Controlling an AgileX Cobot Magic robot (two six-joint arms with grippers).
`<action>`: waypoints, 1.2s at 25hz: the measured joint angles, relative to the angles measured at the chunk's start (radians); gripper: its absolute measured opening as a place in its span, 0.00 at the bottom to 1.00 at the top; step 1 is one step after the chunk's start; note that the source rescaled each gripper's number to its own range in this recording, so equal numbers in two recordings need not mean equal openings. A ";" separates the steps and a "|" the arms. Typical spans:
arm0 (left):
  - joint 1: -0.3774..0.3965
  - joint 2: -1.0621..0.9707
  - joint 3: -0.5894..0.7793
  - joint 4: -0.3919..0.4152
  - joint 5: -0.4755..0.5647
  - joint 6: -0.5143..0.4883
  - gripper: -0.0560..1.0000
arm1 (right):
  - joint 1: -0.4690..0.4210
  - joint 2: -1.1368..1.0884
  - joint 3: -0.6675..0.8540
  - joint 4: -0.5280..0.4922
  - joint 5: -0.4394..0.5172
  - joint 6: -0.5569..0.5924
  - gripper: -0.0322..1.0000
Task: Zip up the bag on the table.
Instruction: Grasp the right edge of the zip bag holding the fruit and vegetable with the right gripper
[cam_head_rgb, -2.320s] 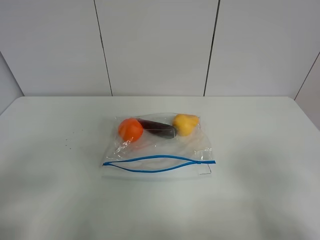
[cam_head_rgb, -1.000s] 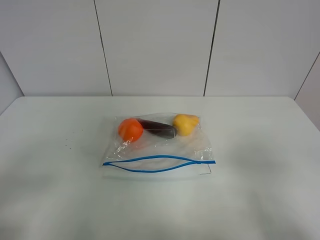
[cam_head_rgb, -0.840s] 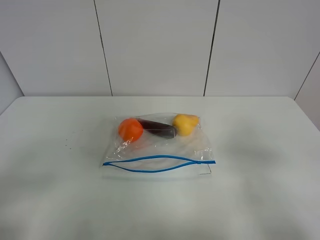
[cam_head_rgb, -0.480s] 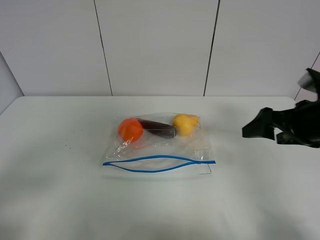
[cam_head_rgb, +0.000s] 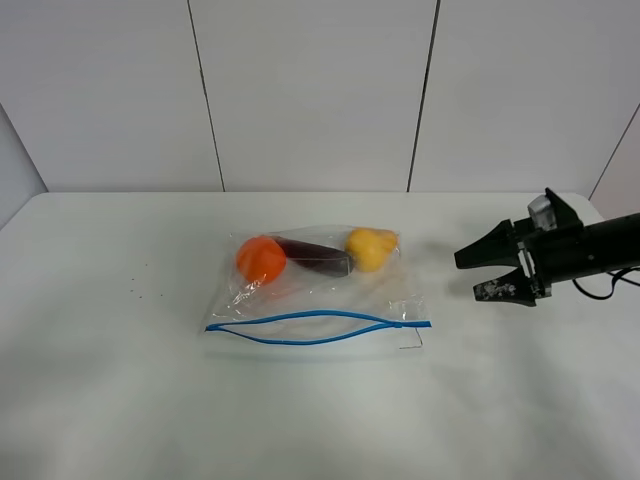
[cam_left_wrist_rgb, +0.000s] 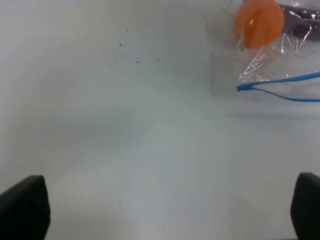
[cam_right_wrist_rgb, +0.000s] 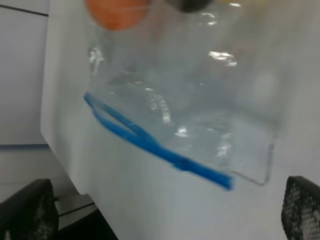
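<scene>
**Approach stage: bag mouth gaping, nothing gripped**

The bag (cam_head_rgb: 320, 290) lies flat near the middle of the table (cam_head_rgb: 100, 400), its zipper strip (cam_head_rgb: 318, 328) along the edge nearest the camera. The strip's two blue tracks bow apart over most of their length and meet only at the two ends, so the closing has not begun.

The right gripper (cam_head_rgb: 468, 278) hovers to the right of the bag, apart from it, jaws spread and empty, pointing toward it. The left gripper (cam_left_wrist_rgb: 165, 210) is outside the high view. Its wrist camera shows both fingertips set wide apart over bare table, with the bag's left corner well ahead.

The next move likely calls for one gripper to pin a corner while the other pinches the tracks together and runs along them.

The bag is thin, clear, crinkly film that glints and would slide easily on the smooth matte top. Inside, at the far edge, sit a round orange fruit (cam_head_rgb: 261, 259), a dark purple oblong (cam_head_rgb: 318, 257) and a lumpy yellow piece (cam_head_rgb: 370, 248).
</scene>
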 joint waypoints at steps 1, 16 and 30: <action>0.000 0.000 0.000 0.000 0.000 0.000 1.00 | 0.005 0.048 -0.012 0.002 0.005 -0.007 1.00; 0.000 0.000 0.000 0.000 0.000 0.000 1.00 | 0.180 0.231 -0.193 0.050 0.011 -0.018 1.00; 0.000 0.000 0.000 0.000 0.000 0.000 1.00 | 0.258 0.232 -0.211 0.075 0.013 0.040 0.93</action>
